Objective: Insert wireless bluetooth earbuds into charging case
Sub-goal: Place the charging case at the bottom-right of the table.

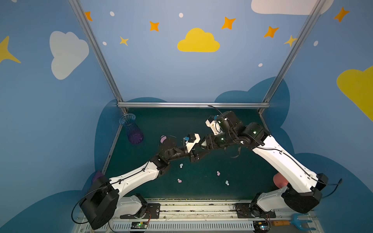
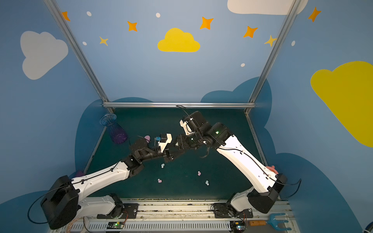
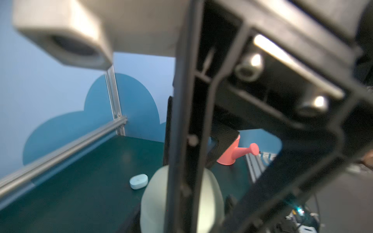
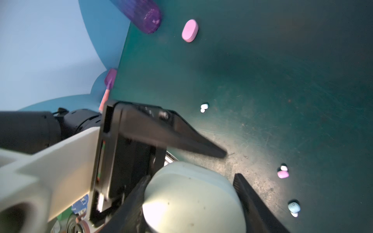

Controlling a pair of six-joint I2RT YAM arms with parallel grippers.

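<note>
Both arms meet above the middle of the table. My right gripper [image 4: 191,177] is shut on a cream charging case [image 4: 191,203], one finger on each side. In both top views only a pale sliver of the case [image 1: 204,143] [image 2: 176,144] shows. My left gripper [image 1: 200,155] stands open at the case, and its upper finger [image 4: 181,139] is a little off the case's edge. Several earbuds lie loose on the green mat: a blue-white one [image 1: 181,165] [image 4: 204,108], pink ones [image 1: 218,173] [image 1: 179,180] [image 4: 283,172] and a blue one [image 1: 227,182] [image 4: 293,207].
A pink case [image 1: 163,138] [image 4: 189,30] lies behind the left arm and a pale blue case [image 3: 138,181] under the right arm. A purple-blue vase [image 1: 132,130] lies at the back left. A pink watering can [image 1: 279,180] stands at the right edge and a purple spatula [image 4: 110,77] at the left edge.
</note>
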